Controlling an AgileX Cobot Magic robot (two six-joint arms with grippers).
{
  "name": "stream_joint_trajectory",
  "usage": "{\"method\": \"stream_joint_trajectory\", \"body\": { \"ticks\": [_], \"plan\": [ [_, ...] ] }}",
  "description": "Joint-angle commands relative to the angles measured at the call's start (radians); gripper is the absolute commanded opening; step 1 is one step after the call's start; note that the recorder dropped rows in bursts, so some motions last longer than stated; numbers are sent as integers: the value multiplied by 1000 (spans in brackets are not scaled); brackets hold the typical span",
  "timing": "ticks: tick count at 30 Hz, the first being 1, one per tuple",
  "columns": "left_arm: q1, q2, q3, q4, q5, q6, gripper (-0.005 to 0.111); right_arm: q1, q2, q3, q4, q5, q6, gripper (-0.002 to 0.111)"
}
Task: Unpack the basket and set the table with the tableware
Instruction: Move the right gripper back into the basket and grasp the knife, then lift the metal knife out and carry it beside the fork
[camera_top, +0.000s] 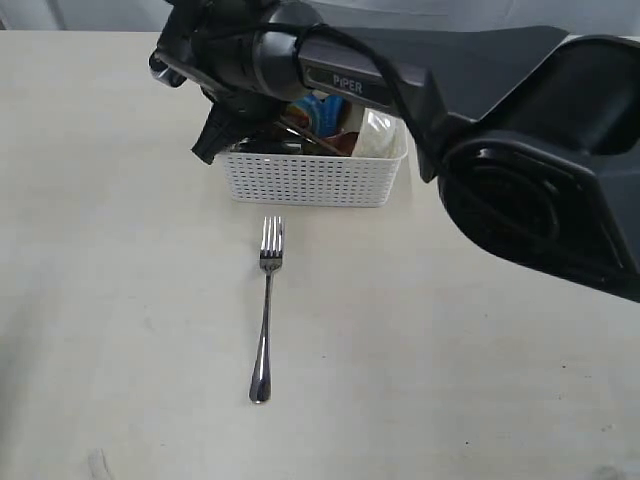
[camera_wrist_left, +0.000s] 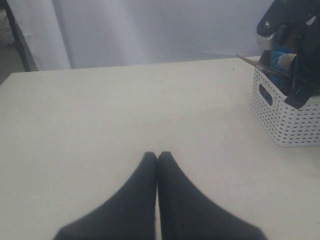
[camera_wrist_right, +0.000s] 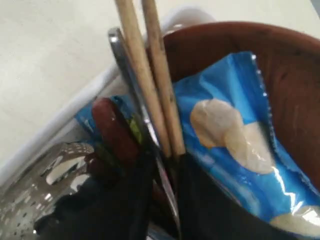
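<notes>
The tableware is mostly sitting in the basket (camera_top: 315, 180), which is standing on the table (camera_top: 120, 300). Only the fork (camera_top: 267, 300) is lying outside it, on the table on the camera side of the basket and apart from it, tines pointing toward the basket.

The right gripper (camera_wrist_right: 164, 165) is reaching down into the basket at the end farthest from the bowl (camera_top: 377, 135). Its fingers (camera_wrist_right: 120, 200) are standing only narrowly apart. The knife (camera_wrist_right: 131, 85) is running straight through the gap between them, and the lower ends of the two chopsticks (camera_wrist_right: 150, 75) are dipping into the same gap, lying side by side against the blade. Whether the fingers are actually pinching the knife or the chopsticks cannot be told.

Inside the basket, the spoon (camera_wrist_right: 112, 127) is leaning just beside one finger, with the cup (camera_wrist_right: 50, 170) next to it. The chips bag (camera_wrist_right: 235, 140) is lying against the other finger, in front of the plate (camera_wrist_right: 280, 75).

The left gripper (camera_wrist_left: 157, 156) is hovering over bare table well apart from the basket, its fingers pressed together and holding nothing.
</notes>
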Motion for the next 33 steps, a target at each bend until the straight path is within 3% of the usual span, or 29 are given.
{"method": "stream_joint_trajectory", "body": {
  "ticks": [1, 28, 33],
  "plan": [
    [4, -5, 3, -7, -7, 2, 0, 6, 17, 1, 0, 14, 10, 0],
    [4, -5, 3, -7, -7, 2, 0, 35, -191, 1, 39, 41, 1, 0],
    [4, -5, 3, -7, -7, 2, 0, 64, -227, 1, 37, 41, -85, 0]
  ]
}}
